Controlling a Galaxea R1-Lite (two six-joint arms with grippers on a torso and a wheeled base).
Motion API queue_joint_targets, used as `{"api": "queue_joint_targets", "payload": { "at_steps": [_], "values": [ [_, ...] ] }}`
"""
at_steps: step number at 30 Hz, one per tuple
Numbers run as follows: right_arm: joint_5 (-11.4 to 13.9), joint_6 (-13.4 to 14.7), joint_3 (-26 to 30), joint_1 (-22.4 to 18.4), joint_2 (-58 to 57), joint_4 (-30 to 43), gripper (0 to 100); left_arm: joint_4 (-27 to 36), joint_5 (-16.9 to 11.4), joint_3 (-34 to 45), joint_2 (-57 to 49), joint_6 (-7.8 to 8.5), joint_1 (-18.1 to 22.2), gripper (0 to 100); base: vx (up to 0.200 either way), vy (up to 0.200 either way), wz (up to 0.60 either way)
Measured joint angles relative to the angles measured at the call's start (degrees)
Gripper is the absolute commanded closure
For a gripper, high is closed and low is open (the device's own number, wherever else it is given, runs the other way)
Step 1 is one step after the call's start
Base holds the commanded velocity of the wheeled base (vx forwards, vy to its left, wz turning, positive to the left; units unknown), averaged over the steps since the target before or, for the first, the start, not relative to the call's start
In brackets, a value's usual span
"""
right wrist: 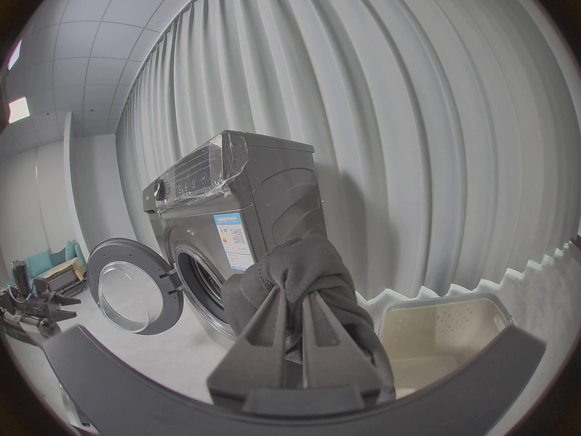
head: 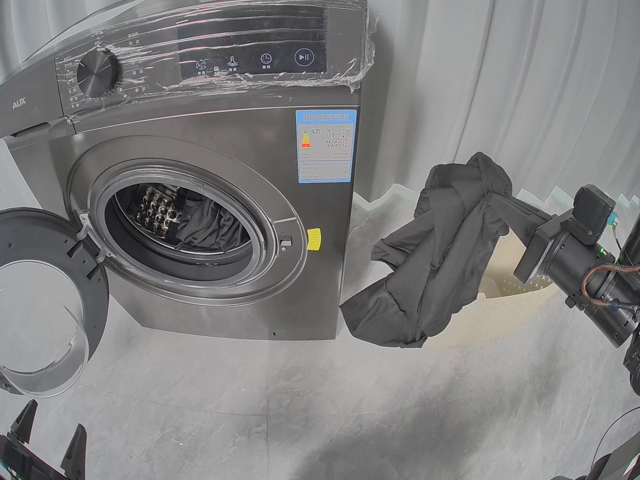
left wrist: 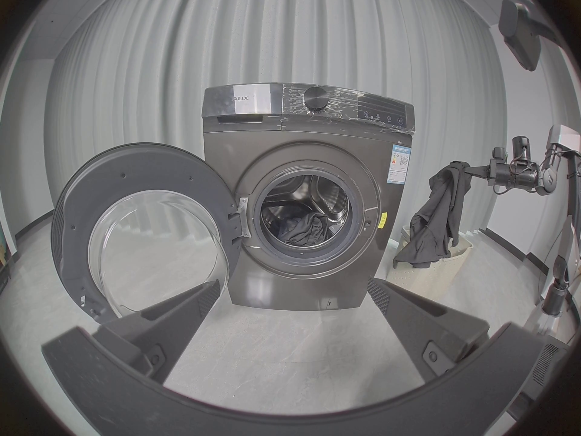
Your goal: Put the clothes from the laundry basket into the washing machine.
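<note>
My right gripper [head: 497, 198] is shut on a dark grey garment [head: 433, 255], which hangs from it above the cream laundry basket [head: 507, 301], right of the washing machine [head: 200, 168]. The right wrist view has the cloth [right wrist: 302, 274] bunched between the fingers [right wrist: 266, 328], with the basket [right wrist: 442, 334] looking bare inside. The machine's round door [head: 40, 301] stands swung out to the left, and another dark garment [head: 207, 225] lies in the drum. My left gripper [head: 50, 428] is open, low at the front left, well in front of the machine [left wrist: 308, 195].
Grey tiled floor [head: 333, 401] spreads between me and the machine. White curtains [head: 500, 68] hang behind. The open door juts out over the floor at the left. The curtains' zigzag bottom hem [right wrist: 532, 274] runs along behind the basket.
</note>
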Motion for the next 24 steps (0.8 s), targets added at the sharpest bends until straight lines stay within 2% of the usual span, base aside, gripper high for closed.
{"api": "queue_joint_targets", "payload": {
  "at_steps": [4,13,24],
  "values": [
    [-0.09,0.00,0.06,0.00,0.02,-0.02,100,0.02,0.02,0.00,0.01,0.02,-0.05,0,-0.200,0.000,0.00],
    [-0.09,0.05,0.22,0.02,0.09,0.17,100,0.02,0.06,0.00,0.01,0.02,-0.02,0,0.000,0.000,0.00],
    [-0.11,0.06,0.33,0.02,0.33,0.17,100,0.00,0.00,0.00,0.04,0.02,0.00,0,0.000,0.200,0.00]
  ]
}}
